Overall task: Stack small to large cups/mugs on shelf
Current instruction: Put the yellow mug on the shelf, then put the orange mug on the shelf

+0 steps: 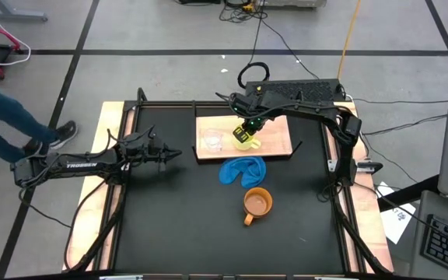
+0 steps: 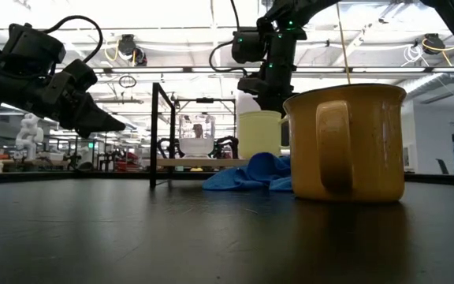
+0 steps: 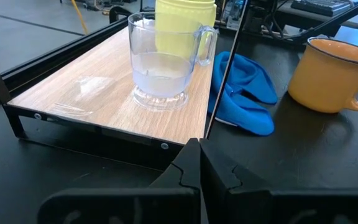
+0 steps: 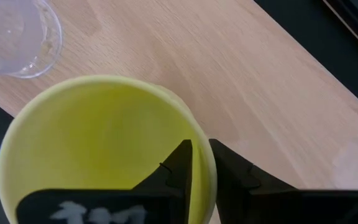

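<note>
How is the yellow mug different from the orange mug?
The yellow mug stands on the wooden shelf; the orange mug stands on the black table. The yellow mug has the right hand at its rim; nothing touches the orange mug. The yellow mug is next to the clear cup; the orange mug is near the blue cloth. Both stand upright.

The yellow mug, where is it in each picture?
High view: the yellow mug stands on the shelf, under the right gripper.
Low view: pale yellow, middle, behind the orange mug.
Left wrist view: at the top, behind the clear cup.
Right wrist view: fills the lower left, with a finger either side of its rim.
Shared landmark: the clear cup sits next to it on the shelf.
</note>
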Motion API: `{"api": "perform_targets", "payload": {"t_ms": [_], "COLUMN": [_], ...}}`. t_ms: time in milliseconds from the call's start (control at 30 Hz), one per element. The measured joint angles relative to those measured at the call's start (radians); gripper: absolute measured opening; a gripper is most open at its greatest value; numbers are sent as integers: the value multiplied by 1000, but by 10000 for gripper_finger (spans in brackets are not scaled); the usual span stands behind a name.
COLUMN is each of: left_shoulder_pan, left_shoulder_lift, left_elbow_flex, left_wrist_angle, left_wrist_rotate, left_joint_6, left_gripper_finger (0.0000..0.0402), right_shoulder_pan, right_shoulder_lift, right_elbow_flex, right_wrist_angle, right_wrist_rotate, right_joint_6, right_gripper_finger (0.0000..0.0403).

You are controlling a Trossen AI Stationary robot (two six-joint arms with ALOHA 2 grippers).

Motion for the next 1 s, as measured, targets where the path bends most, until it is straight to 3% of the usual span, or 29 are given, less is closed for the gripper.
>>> {"api": "perform_targets", "payload": {"t_ms": [267, 700, 1000], "left_shoulder_pan": [0, 0, 0], "left_shoulder_lift": [0, 0, 0], "left_elbow_flex": [0, 0, 0], "left_wrist_angle": [-17, -16, -11], "left_wrist_rotate": [0, 0, 0], "left_joint_6": [1, 1, -1], "left_gripper_finger": [1, 1, 1], "right_shoulder_pan": [2, 2, 1], "right_shoulder_lift": [0, -8, -135], "right_elbow_flex": [0, 0, 0], "right_wrist_angle": [16, 45, 41], "right_wrist_rotate": [-34, -53, -52], "right_joint_6": [-43, -77, -115], "right_gripper_finger": [59, 188, 203]}}
